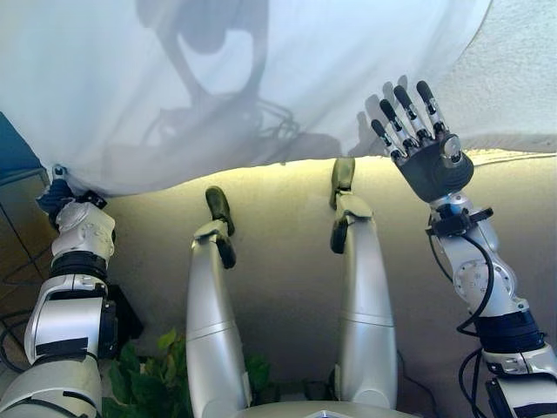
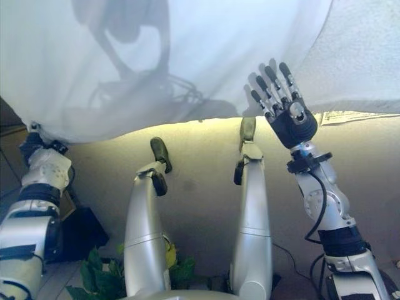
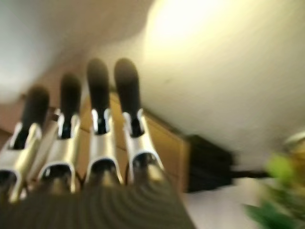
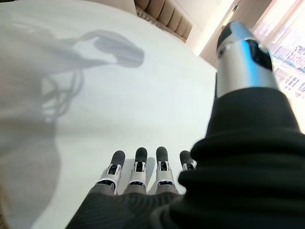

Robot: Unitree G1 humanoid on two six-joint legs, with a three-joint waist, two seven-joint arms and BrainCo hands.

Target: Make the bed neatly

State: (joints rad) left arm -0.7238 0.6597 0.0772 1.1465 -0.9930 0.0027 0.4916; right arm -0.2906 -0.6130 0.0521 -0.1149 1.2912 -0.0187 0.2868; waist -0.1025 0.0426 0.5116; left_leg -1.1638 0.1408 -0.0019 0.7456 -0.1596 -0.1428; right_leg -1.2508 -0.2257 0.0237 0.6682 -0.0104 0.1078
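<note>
A white sheet (image 1: 261,78) covers the bed and hangs a little over its near edge. At the right it stops short, and a textured white cover (image 1: 513,70) lies bare there. My right hand (image 1: 428,152) is open, its straight fingers held a little above the sheet near that right border; the right wrist view shows the fingers (image 4: 138,174) over smooth cloth. My left hand (image 1: 59,196) is at the sheet's near left corner, just under the hanging edge. Its fingers (image 3: 100,124) are straight and hold nothing.
The bed's beige side panel (image 1: 278,235) runs across in front of me. A wooden cabinet (image 3: 167,148) stands by the bed's left corner, with a black object (image 1: 126,318) on the floor beside it. A green plant (image 1: 148,374) is low at the left.
</note>
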